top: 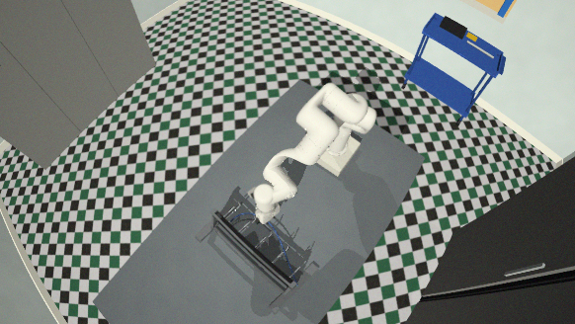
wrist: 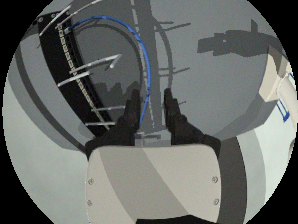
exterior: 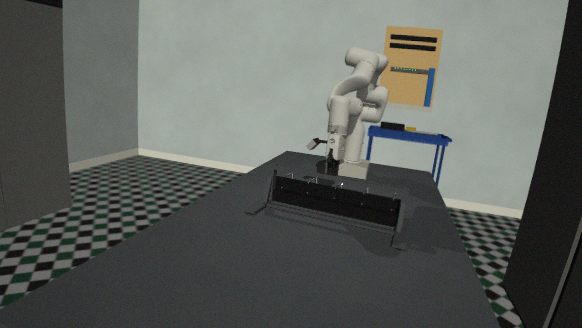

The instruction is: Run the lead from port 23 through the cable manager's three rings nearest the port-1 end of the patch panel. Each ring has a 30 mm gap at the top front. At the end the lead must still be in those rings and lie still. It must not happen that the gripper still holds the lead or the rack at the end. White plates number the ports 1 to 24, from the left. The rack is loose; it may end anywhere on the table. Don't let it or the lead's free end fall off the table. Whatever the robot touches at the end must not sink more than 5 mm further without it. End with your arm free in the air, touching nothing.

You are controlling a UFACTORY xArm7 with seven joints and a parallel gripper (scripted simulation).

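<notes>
The black rack [top: 249, 249] [exterior: 335, 200] with patch panel and cable manager stands on the grey table [top: 168, 277] [exterior: 200, 280]. The blue lead [top: 283, 247] [wrist: 129, 26] runs from the rack's left end along behind the panel. In the wrist view it arcs past the thin metal rings [wrist: 100, 66] and comes down toward my fingers. My gripper [exterior: 330, 162] [wrist: 151, 97] hangs behind the rack's left half, fingers partly apart. The lead passes between or just ahead of the fingertips, and I see no grip on it. In the top view the wrist hides the fingers.
The robot's base [top: 341, 160] sits on the table behind the rack. A blue cart [top: 454, 59] [exterior: 407, 135] stands by the far wall. A grey cabinet [top: 49, 64] is at the left and a dark cabinet [top: 519, 237] at the right.
</notes>
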